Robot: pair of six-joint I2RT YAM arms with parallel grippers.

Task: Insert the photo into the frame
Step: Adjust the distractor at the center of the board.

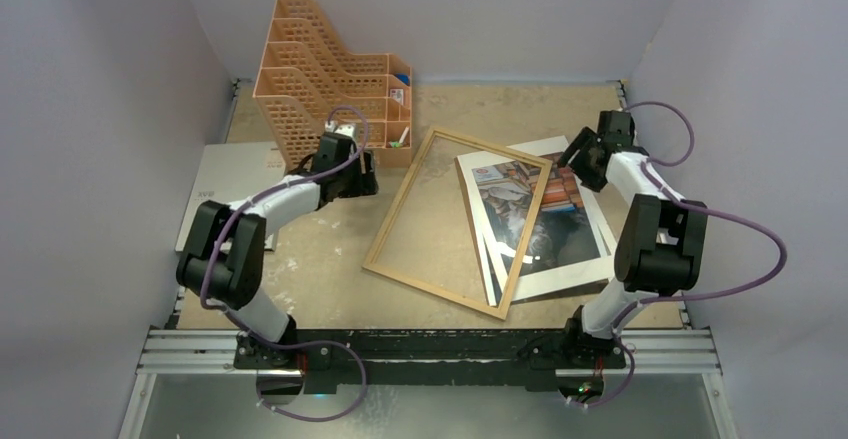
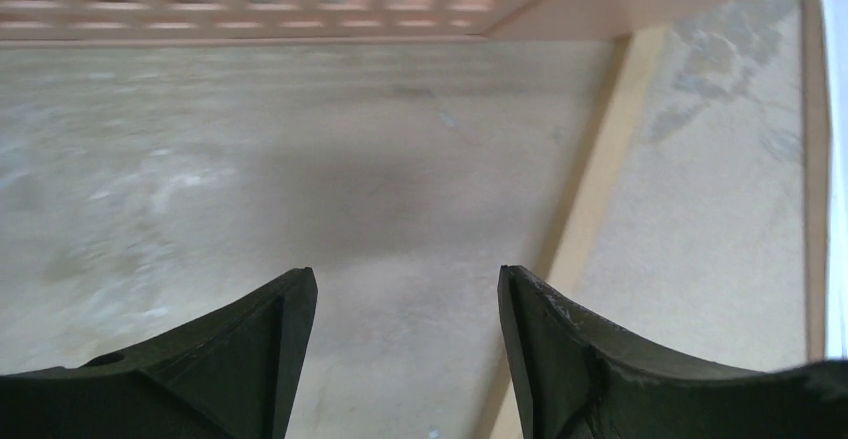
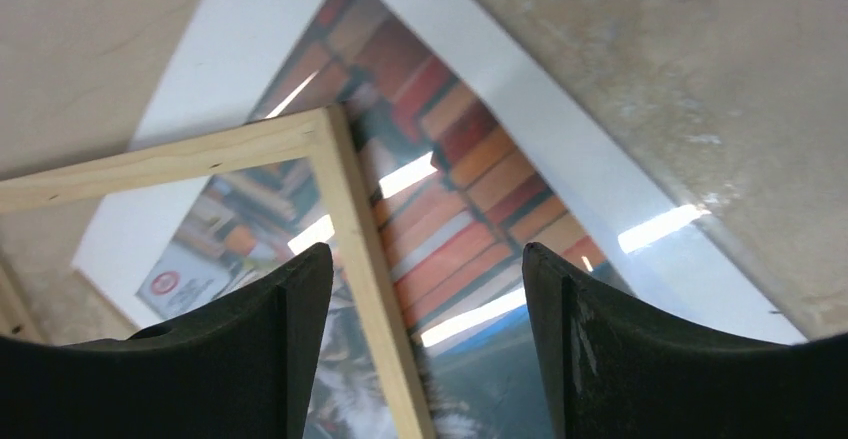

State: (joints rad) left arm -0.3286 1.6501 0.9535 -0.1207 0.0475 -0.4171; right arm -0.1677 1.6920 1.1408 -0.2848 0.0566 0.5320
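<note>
Both your left jaws and right jaws stand spread, empty. Your thin light-wood frame [image 1: 401, 201] lies flat on the mottled tabletop [image 1: 320, 259], its right rail overlapping the glossy white-bordered photo [image 1: 565, 239]. An orange lattice organizer [image 1: 310, 69] stands just beyond the left jaws.

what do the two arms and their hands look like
The left arm and right arm match: white rounded links between chunky black joint housings, with a purple cable looping along each. The left hand and right hand each have two matte black fingers, broad at the base and narrowing to flat inner faces. No markings show.
</note>
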